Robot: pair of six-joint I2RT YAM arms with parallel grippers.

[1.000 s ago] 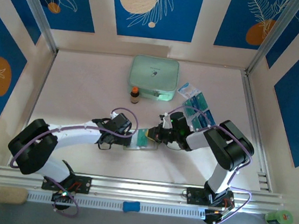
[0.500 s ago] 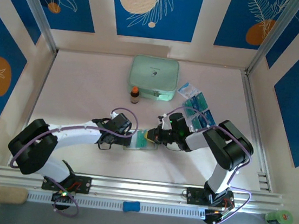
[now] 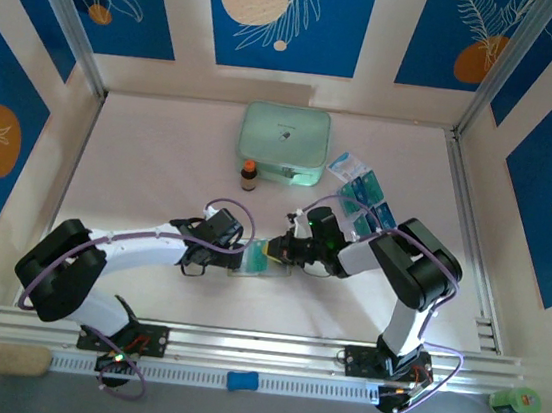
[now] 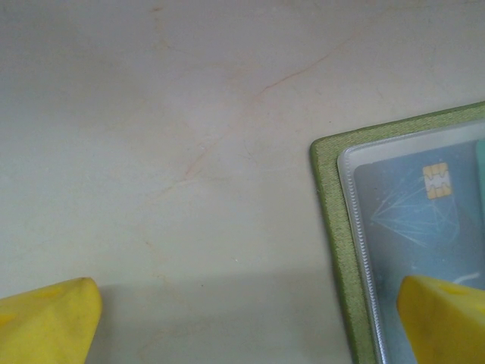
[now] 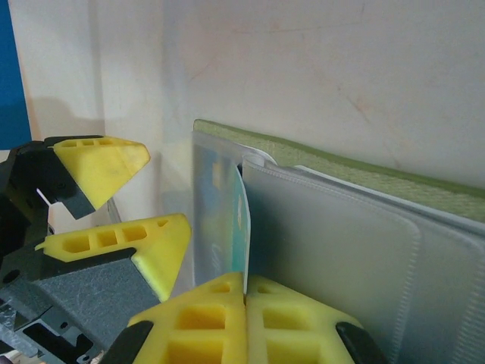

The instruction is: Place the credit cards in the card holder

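Reaches further left than before with right tool (image 5: 245, 287), clamped on teal credit card (image 5: 242, 227) at pocket of card holder (image 5: 341, 173) on the counter (image 4: 189, 152). Straddles its edge with left tool (image 4: 246, 318), apart. Suggests insertion starting.

- The olive-green card holder (image 4: 334, 250) lies flat on the pale table (image 4: 151, 136).
- A blue-grey card (image 4: 413, 220) with a gold chip (image 4: 436, 181) sits in its clear pocket (image 4: 358, 250).
- The left gripper (image 4: 246, 322) has its yellow fingertips (image 4: 45, 322) spread wide, one of them overlapping the pocket.
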